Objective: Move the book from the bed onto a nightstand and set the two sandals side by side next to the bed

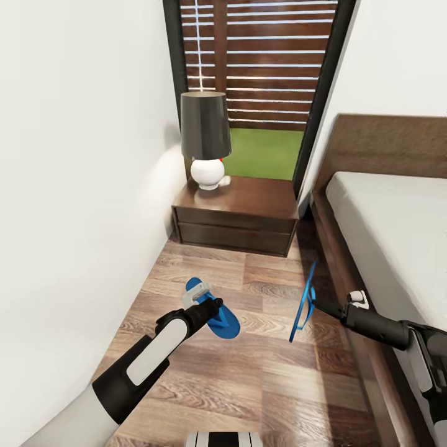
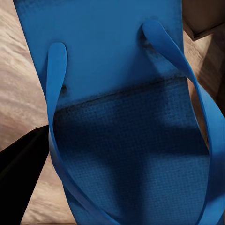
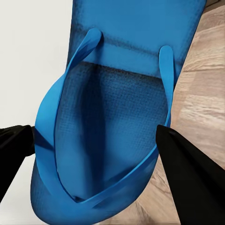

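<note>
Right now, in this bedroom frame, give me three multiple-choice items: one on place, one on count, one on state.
1. The lamp stands on:
A the nightstand
B the bed
C the floor

2. Blue sandals in the head view:
A one
B two
C three

3. The sandal at the right gripper is:
A flat on the floor
B held on edge
C on the mattress

Key:
1 A, its white base rests on the nightstand.
2 B, the left sandal and the right sandal.
3 B, only its thin edge shows, beside the bed.
</note>
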Controlling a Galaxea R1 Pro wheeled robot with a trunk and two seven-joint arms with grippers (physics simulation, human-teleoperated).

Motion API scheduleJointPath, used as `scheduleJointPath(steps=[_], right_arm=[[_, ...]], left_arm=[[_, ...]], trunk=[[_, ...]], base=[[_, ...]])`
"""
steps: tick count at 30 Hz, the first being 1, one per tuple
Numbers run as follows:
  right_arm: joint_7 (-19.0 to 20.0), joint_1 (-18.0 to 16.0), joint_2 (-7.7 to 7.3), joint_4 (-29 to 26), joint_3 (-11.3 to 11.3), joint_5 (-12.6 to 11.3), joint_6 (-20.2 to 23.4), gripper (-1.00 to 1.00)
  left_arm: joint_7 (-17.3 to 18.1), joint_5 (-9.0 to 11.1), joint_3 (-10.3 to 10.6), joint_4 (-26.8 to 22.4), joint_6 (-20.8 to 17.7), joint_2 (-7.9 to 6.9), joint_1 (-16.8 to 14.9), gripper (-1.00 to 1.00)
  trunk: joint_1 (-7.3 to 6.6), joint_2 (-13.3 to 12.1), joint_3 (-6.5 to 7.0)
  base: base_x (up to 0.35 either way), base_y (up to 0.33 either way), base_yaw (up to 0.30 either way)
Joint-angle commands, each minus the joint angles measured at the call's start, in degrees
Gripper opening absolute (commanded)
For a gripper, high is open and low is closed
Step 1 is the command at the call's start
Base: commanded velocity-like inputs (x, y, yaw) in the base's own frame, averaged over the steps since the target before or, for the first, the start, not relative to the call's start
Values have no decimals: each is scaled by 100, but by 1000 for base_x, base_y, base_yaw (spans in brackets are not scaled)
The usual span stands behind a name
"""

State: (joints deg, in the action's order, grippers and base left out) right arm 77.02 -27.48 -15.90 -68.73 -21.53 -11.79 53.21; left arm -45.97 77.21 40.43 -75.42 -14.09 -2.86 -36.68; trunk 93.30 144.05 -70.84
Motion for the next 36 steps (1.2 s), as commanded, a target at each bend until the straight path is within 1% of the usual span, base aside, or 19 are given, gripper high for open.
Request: scheduleJointPath(steps=[1, 5, 11, 17, 21, 28, 36], right_arm=[[6, -3, -1, 0, -1, -17, 40, -100], [6, -3, -1, 0, -1, -17, 40, -100], [6, -3, -1, 0, -1, -17, 40, -100], [6, -3, -1, 0, -1, -17, 40, -100], [6, -3, -1, 0, -6, -17, 40, -100], [6, -3, -7, 0, -18, -17, 40, -100], [6, -3, -6, 0, -15, -17, 40, -100]], left_arm=[[-35, 14, 9, -8, -15, -4, -6, -100], [-35, 14, 9, -6, -15, -9, -6, -100], [-35, 14, 9, -8, -15, -35, -6, -100], [-1, 13, 9, -8, -9, -31, -6, -100], [153, 13, 9, -4, -7, -37, -6, -100], [202, 5, 9, 1, -6, -39, -6, -100], [203, 5, 9, 4, -6, -39, -6, -100]], trunk=[[-3, 2, -5], [-3, 2, -5], [-3, 2, -5], [-3, 2, -5], [-3, 2, -5], [-3, 2, -5], [-3, 2, -5]], base=[[-100, 0, 0], [-36, 17, 0], [28, 180, 0], [-5, 26, 0], [-215, 3, 0], [-313, 0, 0], [-49, 0, 0]])
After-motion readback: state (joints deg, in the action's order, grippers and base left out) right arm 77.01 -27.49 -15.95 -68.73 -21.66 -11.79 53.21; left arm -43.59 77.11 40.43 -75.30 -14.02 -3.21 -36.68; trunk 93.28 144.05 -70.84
